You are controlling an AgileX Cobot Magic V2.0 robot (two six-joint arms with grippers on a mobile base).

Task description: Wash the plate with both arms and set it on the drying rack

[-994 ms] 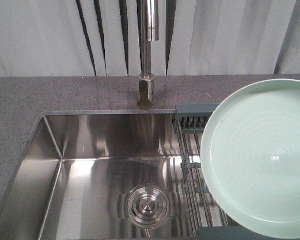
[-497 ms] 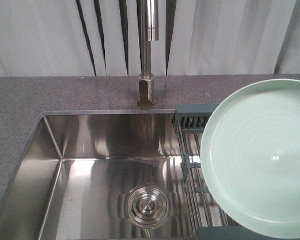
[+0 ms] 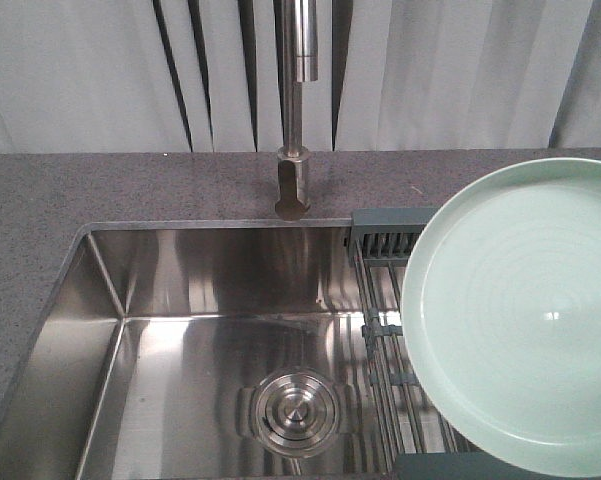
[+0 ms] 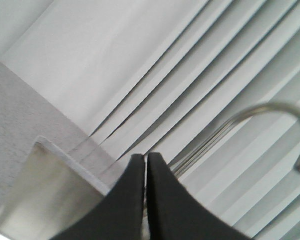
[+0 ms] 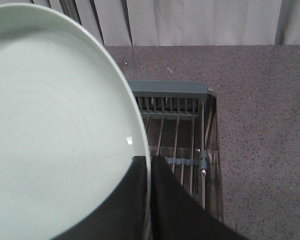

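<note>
Over drying rack [image 5: 167,91], R tool [image 5: 150,163] pinches plate [image 5: 55,130] rim; L tool [image 4: 146,158] closed, empty.

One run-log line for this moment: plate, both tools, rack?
plate: rim clamped in right tool | position: over drying rack, beside sink | left tool: shut, empty

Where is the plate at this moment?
In the front view the plate is at the right, over the drying rack beside the sink; the right wrist view shows the right gripper clamped on its rim.
</note>
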